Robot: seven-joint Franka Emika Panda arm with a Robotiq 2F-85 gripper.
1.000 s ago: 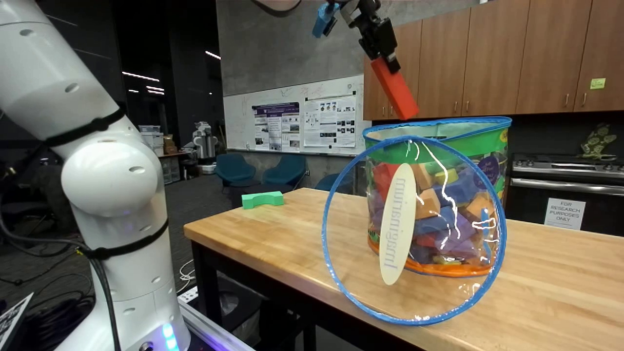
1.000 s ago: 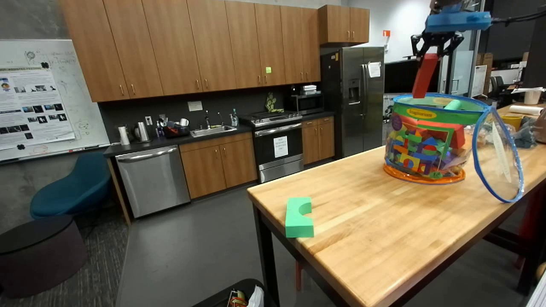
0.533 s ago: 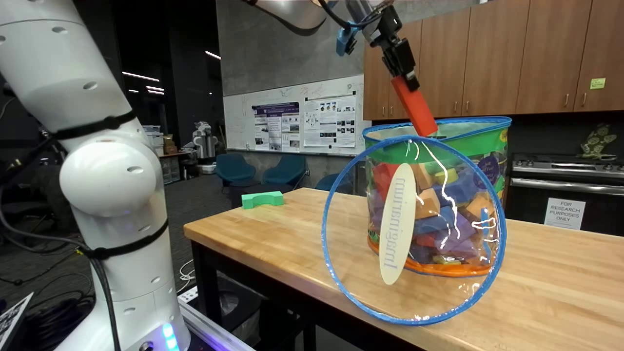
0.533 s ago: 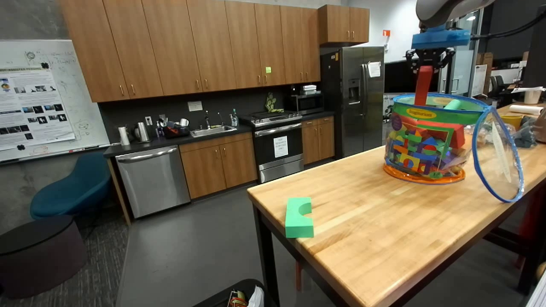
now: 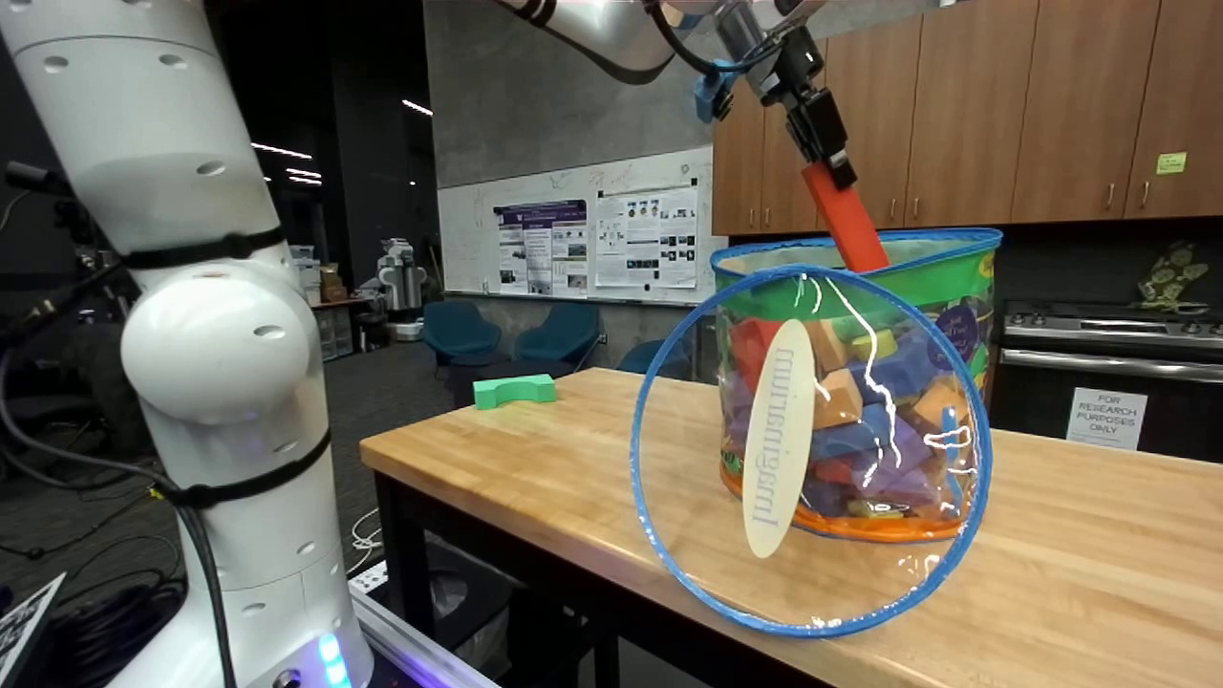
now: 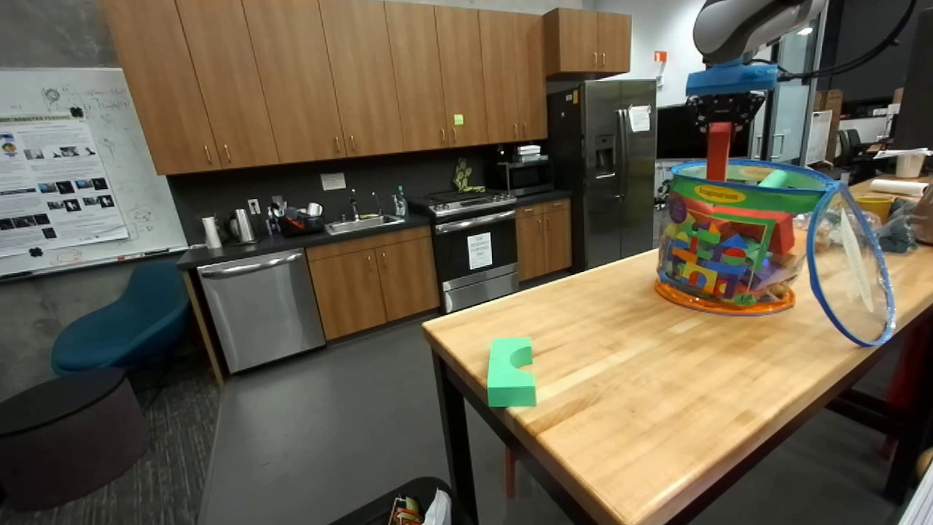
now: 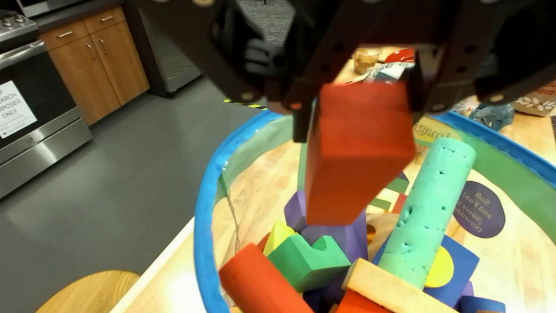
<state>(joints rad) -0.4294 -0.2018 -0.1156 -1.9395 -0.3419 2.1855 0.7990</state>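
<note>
The hand [image 7: 360, 103] grips a red block [image 5: 847, 222] by its upper end, a finger on either side; the block slants down over the mouth of a round clear bag [image 5: 951, 279], its lower end about level with the blue rim [image 7: 203, 226]; how far it reaches inside cannot be told for sure. Beneath it, in the wrist view, loose blocks fill the bag; a pale green cylinder [image 7: 428, 213] leans near a blue block [image 7: 464, 263] with a yellow circle; a tan block [image 7: 393, 289] lies by the cylinder's lower end; a notched green block [image 7: 310, 263] sits between a red piece [image 7: 263, 282] and some purple blocks [image 7: 339, 234]. The bag stands upright on the wooden worktop [image 6: 619, 343]; its clear lid [image 5: 783, 449], edged in blue, hangs open at its side, tilted; in both exterior views a green arch block [image 6: 509, 375] lies near the worktop's corner, well apart from bag and hand; beyond stand a stove [image 6: 477, 292] and a refrigerator [image 6: 616, 211].
</note>
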